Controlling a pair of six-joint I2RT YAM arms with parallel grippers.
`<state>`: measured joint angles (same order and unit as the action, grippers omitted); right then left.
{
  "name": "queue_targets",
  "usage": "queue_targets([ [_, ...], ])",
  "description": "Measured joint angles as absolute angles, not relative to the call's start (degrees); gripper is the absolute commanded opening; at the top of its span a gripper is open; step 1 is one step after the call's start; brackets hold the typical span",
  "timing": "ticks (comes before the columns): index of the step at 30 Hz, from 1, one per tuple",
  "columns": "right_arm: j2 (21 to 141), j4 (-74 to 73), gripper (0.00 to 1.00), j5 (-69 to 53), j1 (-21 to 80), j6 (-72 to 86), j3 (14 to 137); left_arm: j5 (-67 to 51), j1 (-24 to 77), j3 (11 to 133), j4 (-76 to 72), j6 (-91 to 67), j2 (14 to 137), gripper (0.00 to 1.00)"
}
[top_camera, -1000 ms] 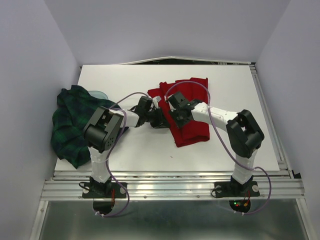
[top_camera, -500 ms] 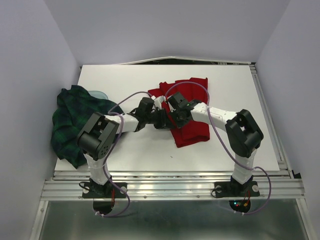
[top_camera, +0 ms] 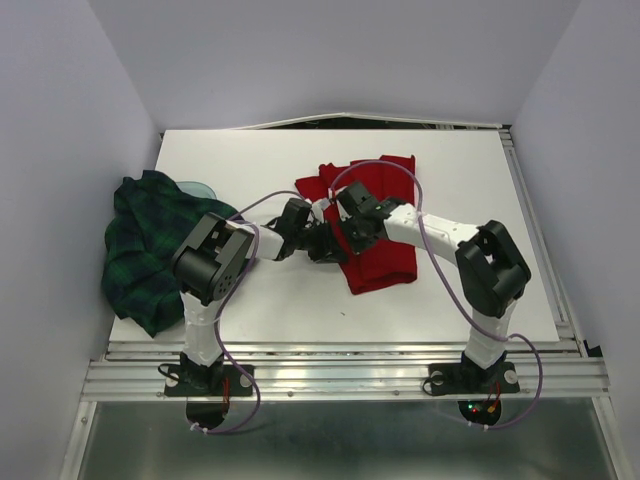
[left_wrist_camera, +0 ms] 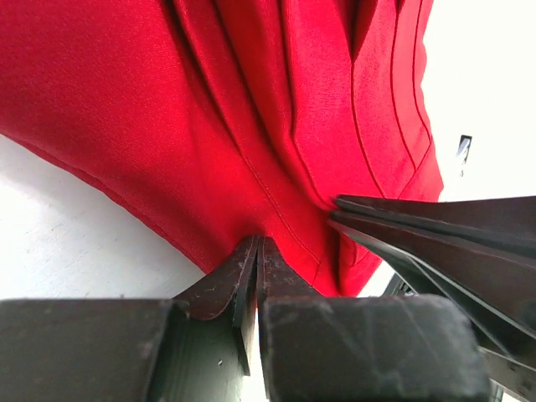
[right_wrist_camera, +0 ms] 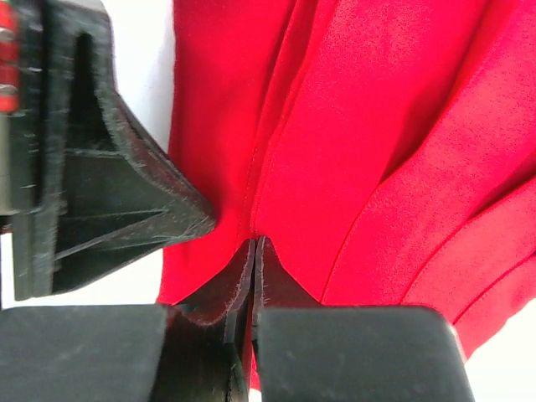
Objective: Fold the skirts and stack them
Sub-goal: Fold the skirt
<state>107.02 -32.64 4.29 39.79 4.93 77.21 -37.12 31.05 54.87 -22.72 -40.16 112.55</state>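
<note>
The red skirt (top_camera: 385, 215) lies folded into a long strip at the table's middle, pleats showing in the left wrist view (left_wrist_camera: 209, 100) and the right wrist view (right_wrist_camera: 377, 126). My left gripper (top_camera: 328, 247) is shut, its tips (left_wrist_camera: 255, 243) pinching the skirt's near-left edge. My right gripper (top_camera: 350, 238) is shut on a crease of the same skirt (right_wrist_camera: 254, 243), close beside the left one. Each gripper shows in the other's wrist view. The green and navy plaid skirt (top_camera: 150, 240) lies crumpled at the table's left edge, apart from both grippers.
The white table (top_camera: 300, 300) has a metal rail along its front and right sides. A pale rounded thing (top_camera: 200, 187) peeks out behind the plaid skirt. Purple walls close in the left, back and right.
My left gripper has stayed at the red skirt's edge, next to the right gripper. The right gripper has barely shifted. The skirts lie as before.
</note>
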Motion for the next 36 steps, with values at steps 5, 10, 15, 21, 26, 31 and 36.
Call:
queue_targets([
  [5, 106.39, -33.43, 0.01, 2.04, 39.79, 6.17, 79.29, -37.01, 31.03, 54.89, -22.70, -40.16, 112.57, 0.13],
  [10, 105.97, -33.58, 0.01, -1.13, 39.79, 7.25, 80.20, -36.99, 31.03, 54.89, -22.70, -40.16, 112.57, 0.13],
  [15, 105.82, -34.22, 0.01, -3.84, 39.79, 8.45, 80.20, -36.99, 31.03, 54.92, -22.65, -40.16, 112.57, 0.13],
  [21, 105.82, -34.33, 0.01, -6.68, 39.72, 10.96, 80.20, -36.97, 31.03, 55.02, -22.48, -40.14, 112.57, 0.13],
  [26, 107.48, -34.39, 0.01, -8.86, 37.74, 12.88, 81.32, -36.91, 31.03, 55.13, -22.33, -40.14, 112.57, 0.13],
  [31, 111.39, -33.85, 0.01, -13.54, 34.20, 14.46, 81.52, -36.86, 31.03, 55.13, -22.33, -40.12, 112.57, 0.16],
  [36, 112.20, -31.79, 0.01, -17.04, 33.06, 15.97, 78.48, -36.91, 31.00, 55.13, -22.02, -40.12, 112.55, 0.19],
])
